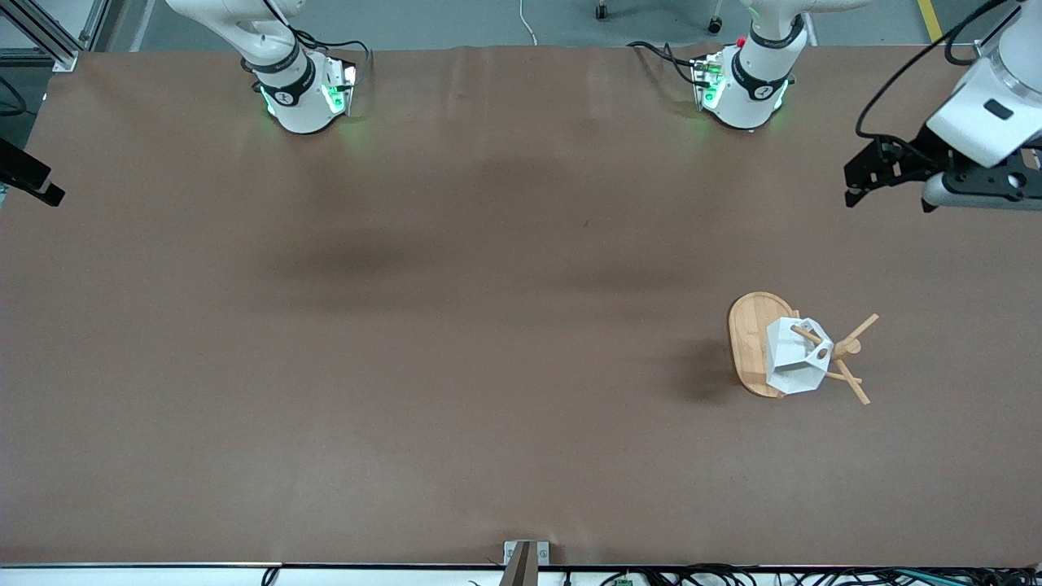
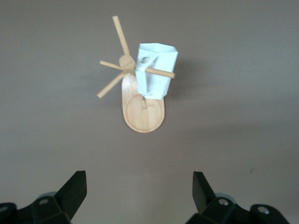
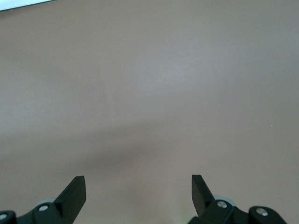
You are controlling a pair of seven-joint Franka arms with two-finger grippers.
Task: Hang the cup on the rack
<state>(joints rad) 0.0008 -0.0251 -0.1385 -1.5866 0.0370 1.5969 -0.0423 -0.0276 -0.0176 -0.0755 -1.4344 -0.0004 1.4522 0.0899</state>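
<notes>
The white faceted cup hangs on the bamboo rack, with a peg passing through its block handle. The rack stands on its oval base toward the left arm's end of the table. The left wrist view shows the cup on the rack from above. My left gripper is open and empty, up in the air above the table near that end; its open jaws frame bare table in the left wrist view. My right gripper is open and empty at the right arm's end, over bare table.
The brown table spreads wide between the two arm bases and the front edge. A small metal bracket sits at the middle of the front edge. Cables lie along the edges.
</notes>
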